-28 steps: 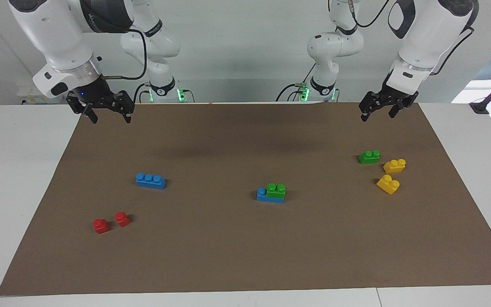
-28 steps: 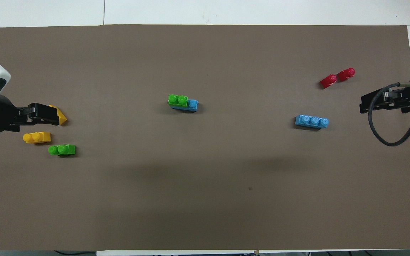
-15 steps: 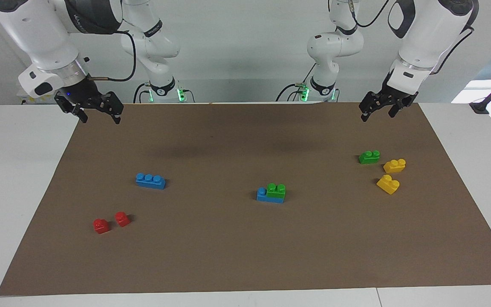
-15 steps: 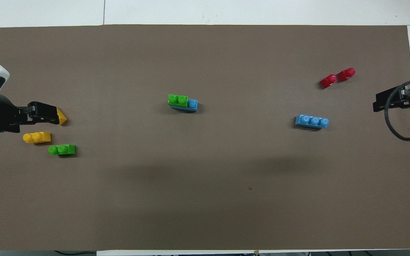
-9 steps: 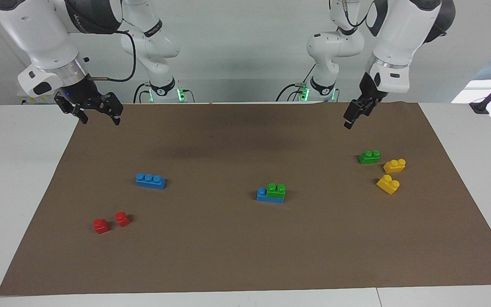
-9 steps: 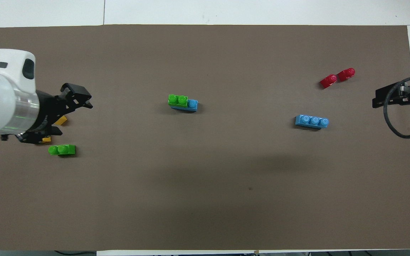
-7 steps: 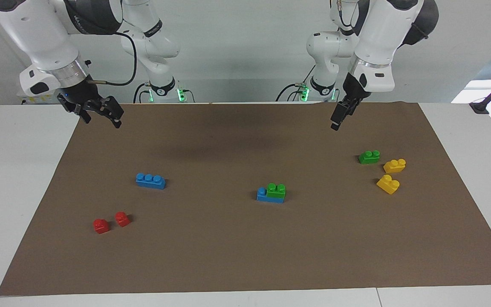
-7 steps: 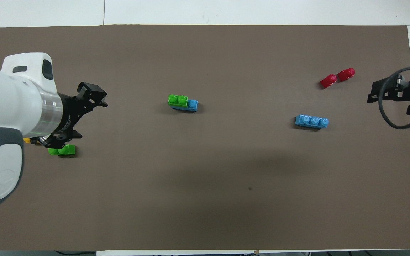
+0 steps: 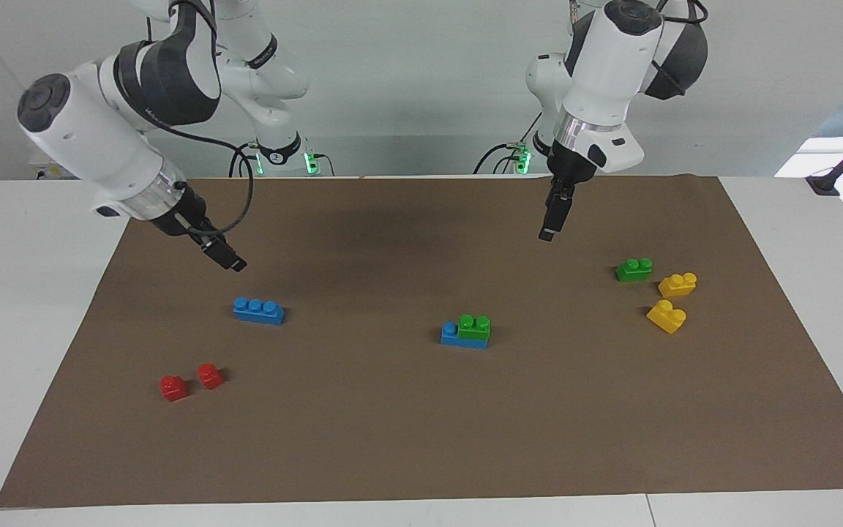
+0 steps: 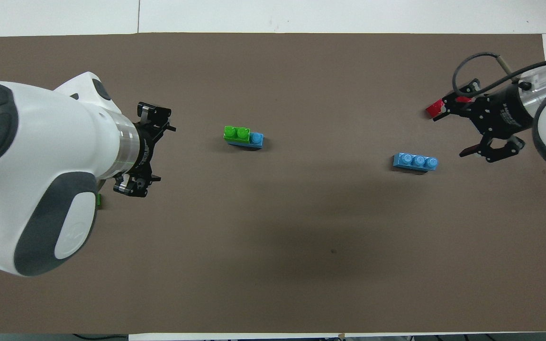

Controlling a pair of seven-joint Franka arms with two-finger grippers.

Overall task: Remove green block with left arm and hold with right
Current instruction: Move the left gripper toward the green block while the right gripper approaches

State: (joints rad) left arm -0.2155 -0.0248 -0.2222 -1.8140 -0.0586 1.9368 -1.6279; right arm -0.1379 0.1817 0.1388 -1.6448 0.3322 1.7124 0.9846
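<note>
The green block point(image 9: 474, 327) is stuck on a blue brick point(image 9: 463, 337) in the middle of the brown mat point(image 9: 421, 439). It looks light, hard and smooth, so its flat sides should be pinched. The left gripper point(image 9: 547, 233) is held wide open, empty, above the mat. The right gripper point(image 9: 235, 264) is empty and open.

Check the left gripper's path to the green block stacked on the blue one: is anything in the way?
Nothing visible. The left gripper hangs open over bare mat; between it and the green block on the blue block no other brick lies.
</note>
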